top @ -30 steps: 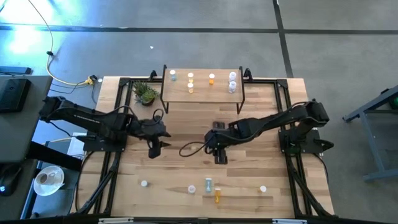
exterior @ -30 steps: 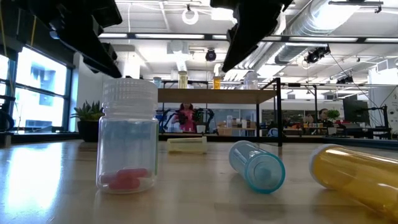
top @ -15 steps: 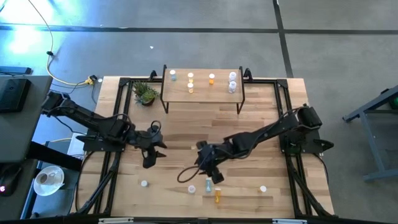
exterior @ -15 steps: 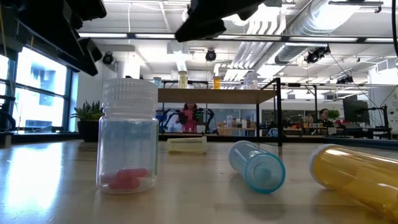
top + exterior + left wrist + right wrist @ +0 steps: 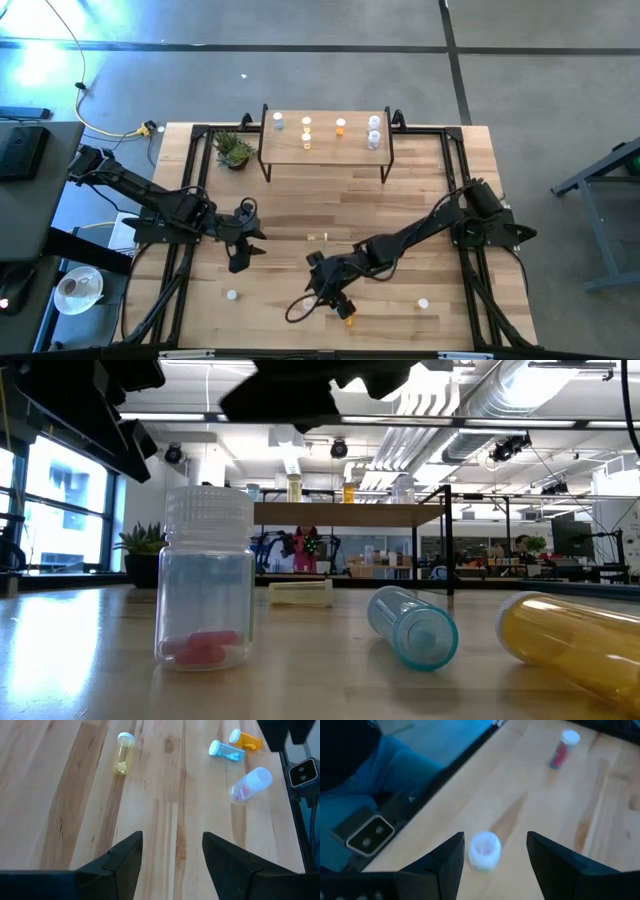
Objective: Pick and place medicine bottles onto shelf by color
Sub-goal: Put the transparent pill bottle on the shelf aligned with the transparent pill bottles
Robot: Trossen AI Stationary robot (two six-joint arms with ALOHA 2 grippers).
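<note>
Step in hand: pick phase. The right gripper [image 5: 328, 288] is low over the near-centre cluster of loose bottles. Its fingers are wide apart and empty, and in the right wrist view they straddle a white-capped clear plastic bottle [image 5: 484, 850] standing upright on the tabletop [image 5: 420, 210]. This is prob. the clear one w/ pink pills [image 5: 205, 585]. No grip yet.

Next move, as a judgement: drop a little further, centre the cap btwn the fingers and close gently. The bottle is small and light and tips easily. Then carry it to the light-wood shelf on thin black legs [image 5: 325, 152] at the far edge and set it by the white-ish bottles at its right end [image 5: 374, 131]. The blue [image 5: 278, 122], yellow [image 5: 306, 125] and orange [image 5: 340, 126] bottles run from the shelf's left end.

The left gripper [image 5: 172, 840] hovers left of centre, fingers apart, nothing held.

Also loose, all lying on their sides: a pale-yellow bottle [image 5: 123, 760], a blue bottle [image 5: 226, 751] and an orange bottle [image 5: 245, 740].

Surface: wooden slatted tabletop in a black frame, w/ a small green potted plant [image 5: 233, 150] beside the shelf.

Room: grey concrete floor, and an open workshop w/ ceiling ducts and a window on one side.
</note>
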